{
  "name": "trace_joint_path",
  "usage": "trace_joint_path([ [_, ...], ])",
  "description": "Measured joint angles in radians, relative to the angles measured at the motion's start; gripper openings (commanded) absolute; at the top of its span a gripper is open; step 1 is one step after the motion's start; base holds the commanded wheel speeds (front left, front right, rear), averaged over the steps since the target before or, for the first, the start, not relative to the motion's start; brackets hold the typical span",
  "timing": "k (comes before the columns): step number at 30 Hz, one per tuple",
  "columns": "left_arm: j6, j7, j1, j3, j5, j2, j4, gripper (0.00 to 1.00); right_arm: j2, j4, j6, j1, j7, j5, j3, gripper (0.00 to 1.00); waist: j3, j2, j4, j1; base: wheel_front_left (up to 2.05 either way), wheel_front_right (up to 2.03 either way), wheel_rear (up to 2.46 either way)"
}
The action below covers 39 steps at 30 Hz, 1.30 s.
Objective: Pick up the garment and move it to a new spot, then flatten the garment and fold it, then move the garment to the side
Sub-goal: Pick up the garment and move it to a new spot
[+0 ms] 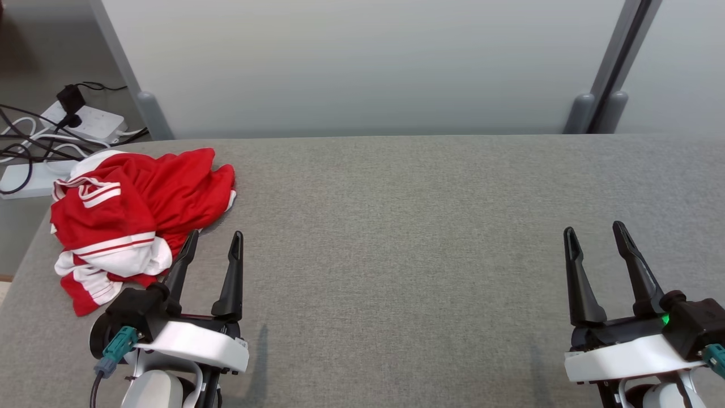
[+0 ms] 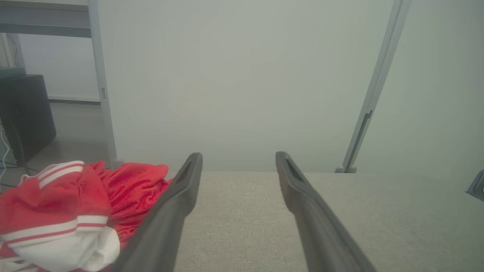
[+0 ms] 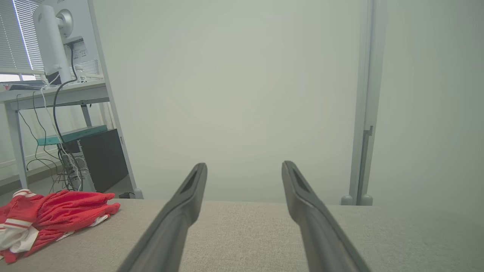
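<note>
A crumpled red garment [image 1: 136,209] with white stripes and trim lies in a heap at the far left of the grey table [image 1: 396,226]. My left gripper [image 1: 215,238] stands open just to the garment's right, its left finger close by the cloth, nothing between the fingers. In the left wrist view the garment [image 2: 68,204] bunches at the lower left beside the open left gripper [image 2: 238,158]. My right gripper [image 1: 595,229] is open at the table's right side, far from the cloth. In the right wrist view the garment [image 3: 53,215] lies at the far left, beyond the open right gripper [image 3: 244,168].
Pale partition panels [image 1: 362,62] with grey posts [image 1: 600,73] stand behind the table. Power strips and cables [image 1: 51,141] lie on the floor past the table's left corner. A desk with a monitor [image 3: 53,41] and a dark computer case [image 3: 102,158] stands to the left.
</note>
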<state>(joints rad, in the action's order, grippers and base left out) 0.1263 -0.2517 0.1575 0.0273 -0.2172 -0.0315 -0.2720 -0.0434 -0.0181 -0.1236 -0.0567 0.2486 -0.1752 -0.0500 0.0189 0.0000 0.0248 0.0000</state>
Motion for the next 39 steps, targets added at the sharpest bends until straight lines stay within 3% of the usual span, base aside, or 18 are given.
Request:
trace_joint_path([
  [30,-0.022,0.000,0.000,0.012,-0.005,-0.001,0.022,1.00,-0.007,-0.001,0.000,0.004,0.000,-0.002,-0.036,1.00,-0.005,0.0000,0.252,0.0000,0.00,0.00,0.00],
  [39,-0.022,0.000,0.000,0.016,-0.013,-0.002,0.022,1.00,-0.013,0.001,0.000,0.005,0.000,-0.002,-0.053,1.00,0.003,0.0000,0.283,0.0000,0.00,0.00,0.00],
])
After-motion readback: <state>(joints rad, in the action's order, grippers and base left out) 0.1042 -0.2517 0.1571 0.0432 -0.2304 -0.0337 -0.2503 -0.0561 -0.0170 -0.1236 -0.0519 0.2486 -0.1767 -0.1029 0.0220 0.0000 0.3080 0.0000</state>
